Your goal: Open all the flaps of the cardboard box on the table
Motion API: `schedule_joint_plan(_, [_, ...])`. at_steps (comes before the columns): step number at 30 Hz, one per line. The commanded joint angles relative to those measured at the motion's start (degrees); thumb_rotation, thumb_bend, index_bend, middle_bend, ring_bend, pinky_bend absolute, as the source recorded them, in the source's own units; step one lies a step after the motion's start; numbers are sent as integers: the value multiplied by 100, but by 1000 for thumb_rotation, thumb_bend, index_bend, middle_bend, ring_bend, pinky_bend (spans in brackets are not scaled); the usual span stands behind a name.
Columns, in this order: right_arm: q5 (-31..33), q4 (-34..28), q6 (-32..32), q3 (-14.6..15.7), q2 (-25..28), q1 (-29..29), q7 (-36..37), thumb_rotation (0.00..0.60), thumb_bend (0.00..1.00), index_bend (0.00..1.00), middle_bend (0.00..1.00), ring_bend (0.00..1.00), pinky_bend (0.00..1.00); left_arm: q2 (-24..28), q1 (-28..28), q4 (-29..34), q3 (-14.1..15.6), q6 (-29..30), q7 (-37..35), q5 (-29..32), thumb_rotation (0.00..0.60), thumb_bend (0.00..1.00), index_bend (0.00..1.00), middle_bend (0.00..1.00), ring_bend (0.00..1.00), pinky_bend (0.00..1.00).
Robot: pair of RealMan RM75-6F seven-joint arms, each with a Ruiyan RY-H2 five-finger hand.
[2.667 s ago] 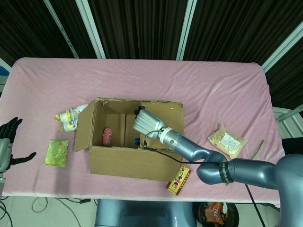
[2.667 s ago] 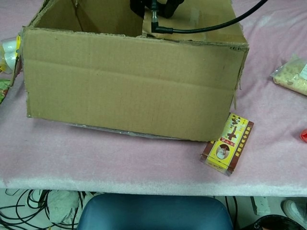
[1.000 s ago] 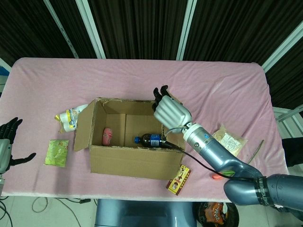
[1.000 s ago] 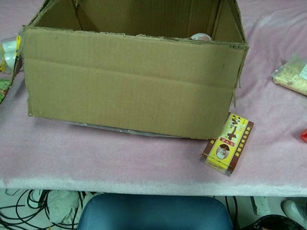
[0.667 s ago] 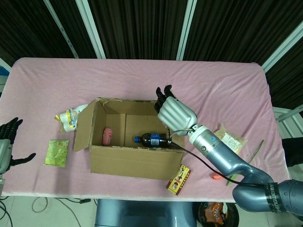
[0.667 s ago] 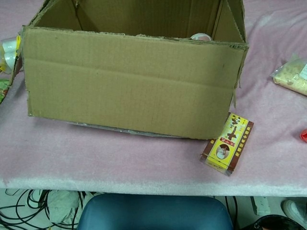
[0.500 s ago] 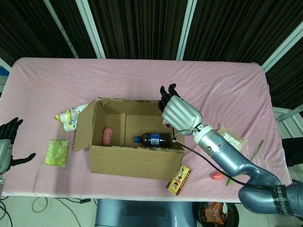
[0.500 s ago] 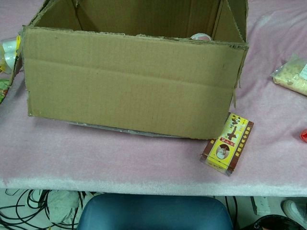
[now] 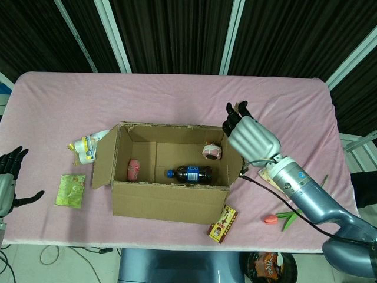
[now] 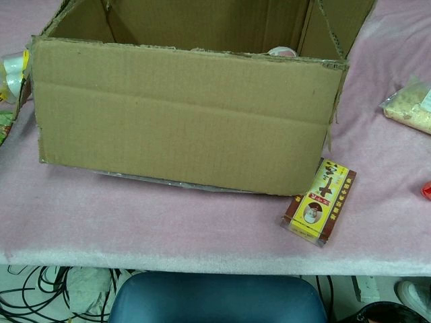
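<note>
Cardboard box (image 9: 171, 171) sits near the middle of the counter (image 9: 177, 100), on the pink cloth, close to the front edge. Top is open to the head view: a dark bottle (image 9: 189, 173), a small pink item (image 9: 134, 169) and a round white-and-pink thing (image 9: 211, 151) lie inside.

Right hand (image 9: 250, 137) is just beside the box's right end, back of the hand up, the box's right flap between thumb and fingers. The right flap (image 9: 233, 159) leans outward beneath it. Judgement: the hand sits there because it is opening that flap.

Left hand (image 9: 10, 177) is at the far left counter edge, well apart from the box, fingers apart, empty. Probably parked.

Left flap (image 9: 106, 156) tilts out and rests toward a crumpled wrapper (image 9: 87, 147), which may stop it folding fully down. Front and back flaps look upright in line with the walls; chest view shows the front wall with a crease across it.

Surroundings:
- green packet (image 9: 70, 189), left of the box
- yellow-and-red carton (image 10: 320, 200), just off the box's front right corner
- clear bag of grain (image 9: 283, 175), partly behind the right forearm
- red artificial flower (image 9: 280, 217), near the front edge

The carton would be in the way of the front flap folding down.
</note>
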State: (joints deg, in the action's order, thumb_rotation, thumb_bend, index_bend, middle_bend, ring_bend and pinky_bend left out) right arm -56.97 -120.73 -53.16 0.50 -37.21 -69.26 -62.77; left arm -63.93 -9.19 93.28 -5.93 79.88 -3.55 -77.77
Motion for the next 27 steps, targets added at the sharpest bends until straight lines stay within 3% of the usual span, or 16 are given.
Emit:
schedule_joint_plan(1, [-179, 17, -7, 65, 162, 198, 125, 600, 422, 222, 269, 108, 250, -1, 1, 0, 1, 1, 5, -4, 600, 108, 0, 0, 0, 0])
schedule_joint_plan(17, [-458, 474, -189, 312, 416, 1259, 612, 600, 422, 170, 242, 108, 250, -20, 14, -11, -1, 24, 77, -17, 600, 108, 0, 0, 0, 0])
schedule_joint_plan(22, [-454, 598, -726, 337, 234, 1835, 1035, 600, 412, 78, 213, 108, 250, -29, 15, -16, 4, 27, 108, -29, 600, 108, 0, 0, 0, 0])
schedule_joint_plan(27, [-543, 608, -1738, 283, -339, 2763, 2210, 600, 316, 0, 62, 48, 250, -32, 12, -22, 13, 16, 167, -32, 600, 108, 0, 0, 0, 0])
